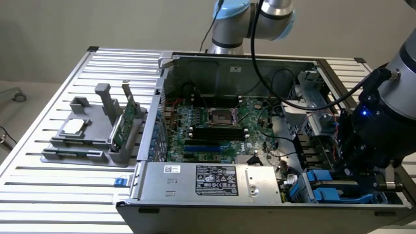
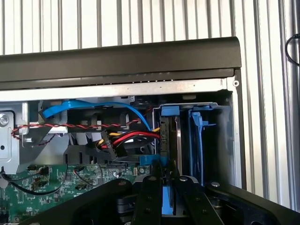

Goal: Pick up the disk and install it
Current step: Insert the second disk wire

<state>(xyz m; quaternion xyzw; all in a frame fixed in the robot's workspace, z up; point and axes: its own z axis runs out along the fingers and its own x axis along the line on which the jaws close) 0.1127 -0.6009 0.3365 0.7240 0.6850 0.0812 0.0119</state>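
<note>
disk (image 2: pixel 169 140), a flat silver-grey metal hard drive in a blue plastic bracket frame, stands on edge in the drive bay (image 2: pixel 225 140) at the case's front corner, at about five o'clock in the exterior view. in the wrist view the black gripper (image 2: pixel 168 192) has its two fingers (image 2: pixel 149 197) pressed against either side of the drive's near edge, so they read as clenched on the disk.

i judge it stiff, dense and fairly heavy for its bulk, its bare metal faces slick and sensitive to knocks; the blue frame edges look like the safer hold.

just beside it lie red, yellow and black power wires (image 2: pixel 133 137) and a blue data cable (image 2: pixel 93 107). the silver power supply (image 1: pixel 208 180) carries a white printed label (image 1: pixel 217 179), its writing too small to read.
</note>
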